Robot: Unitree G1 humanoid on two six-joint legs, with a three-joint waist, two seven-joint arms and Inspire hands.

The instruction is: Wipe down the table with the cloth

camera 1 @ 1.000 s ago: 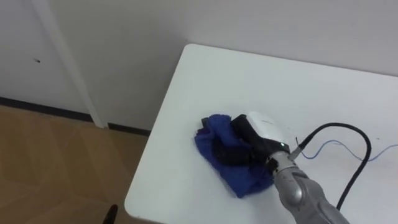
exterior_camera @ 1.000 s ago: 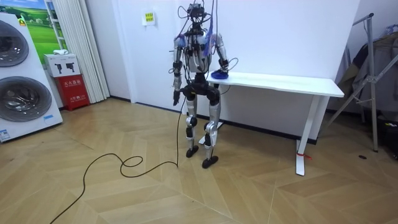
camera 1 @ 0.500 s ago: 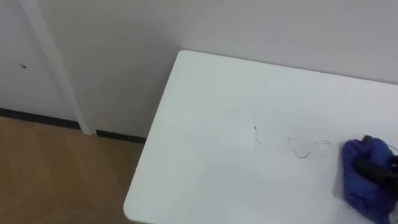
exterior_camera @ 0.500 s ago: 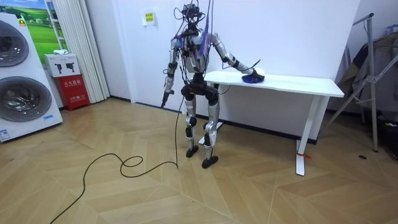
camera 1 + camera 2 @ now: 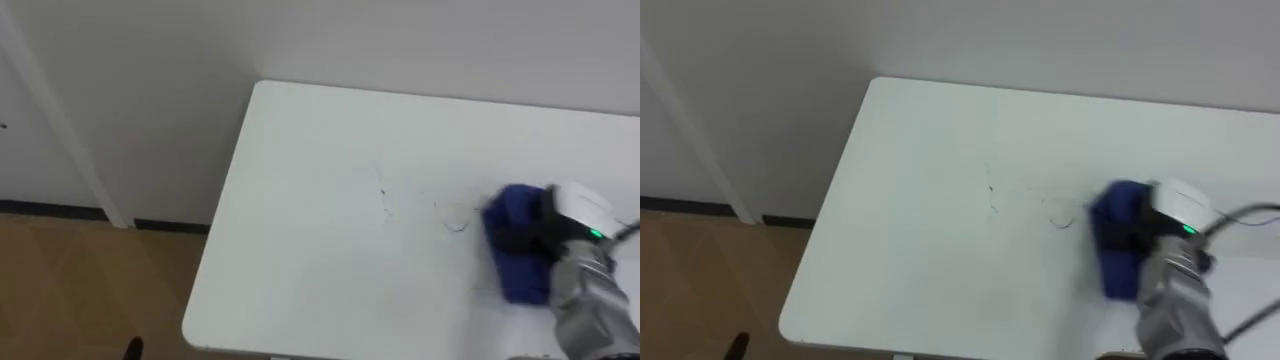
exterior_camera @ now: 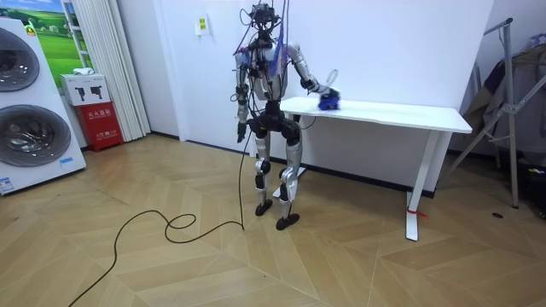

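Observation:
A blue cloth (image 5: 515, 275) lies on the white table (image 5: 330, 250), right of the middle. My right hand (image 5: 572, 205) rests on top of it, dark fingers curled into the cloth and pressing it to the tabletop. Thin pen-like marks (image 5: 455, 222) show on the surface just left of the cloth. In the room view I stand at the table's left end, right arm stretched over it to the cloth (image 6: 329, 101). My left hand (image 6: 242, 130) hangs by my hip.
The table's left edge (image 5: 215, 260) and front edge drop to wooden floor. A wall runs close behind the table. In the room view, washing machines (image 6: 26, 111) and a red box (image 6: 101, 115) stand at the left, a rack (image 6: 512, 102) at the right.
The right hand swept the cloth from the table's left part far to the right, then back left toward the marks. The eye view has shifted a little.

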